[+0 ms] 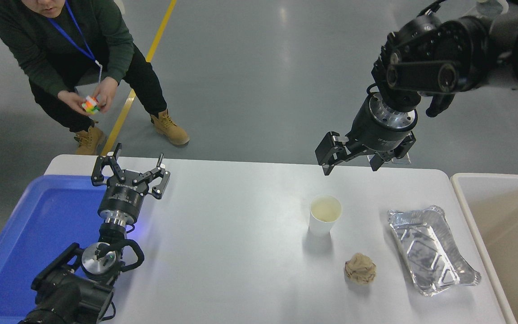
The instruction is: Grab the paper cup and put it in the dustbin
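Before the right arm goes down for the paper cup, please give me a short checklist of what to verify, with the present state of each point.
1. Paper cup stands upright, rim up: ok.
2. Right gripper open and empty: ok.
3. Right gripper lined up over the cup: not ok; it hangs high above the table, only roughly over the cup.
4. Room around the cup: ok; the crumpled brown paper ball and the silver foil tray lie apart from it.
5. Dustbin open at the table's right end: ok.
6. Left gripper parked by the blue plastic tray, far from the cup: ok.
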